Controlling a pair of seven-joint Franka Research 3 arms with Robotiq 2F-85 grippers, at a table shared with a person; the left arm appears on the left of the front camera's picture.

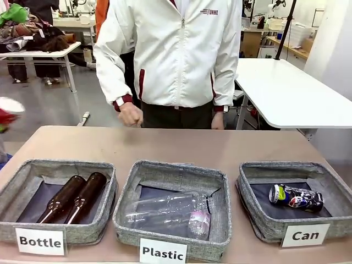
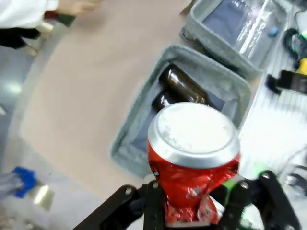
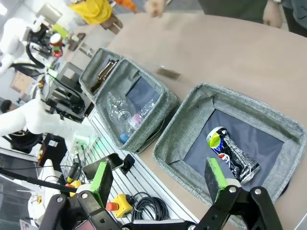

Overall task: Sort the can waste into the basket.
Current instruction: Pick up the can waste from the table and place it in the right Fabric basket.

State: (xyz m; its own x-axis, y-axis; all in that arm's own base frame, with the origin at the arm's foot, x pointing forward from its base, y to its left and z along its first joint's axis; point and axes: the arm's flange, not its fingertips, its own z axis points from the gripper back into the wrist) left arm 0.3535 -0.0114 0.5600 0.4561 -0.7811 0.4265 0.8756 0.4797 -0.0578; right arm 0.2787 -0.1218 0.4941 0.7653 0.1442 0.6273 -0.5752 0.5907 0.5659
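Note:
My left gripper (image 2: 192,203) is shut on the crushed red can (image 2: 192,158), whose silver end faces the camera. It hangs high above the "Bottle" basket (image 2: 129,139). At the left edge of the front view a red and white blur (image 1: 7,111) shows, too smeared to make out. The dark black-blue can (image 1: 297,197) lies on its side in the grey "Can" basket (image 1: 278,167) at the right. My right gripper (image 3: 158,179) stands open high up and short of that basket (image 3: 184,122), on my side of it, with nothing between its green pads.
Two brown bottles (image 1: 74,198) lie in the "Bottle" basket (image 1: 55,165). Clear plastic bottles (image 1: 170,212) lie in the "Plastic" basket (image 1: 176,168). A person stands at the far side, one hand (image 1: 130,114) at the table edge. Bare table lies between the baskets and the person.

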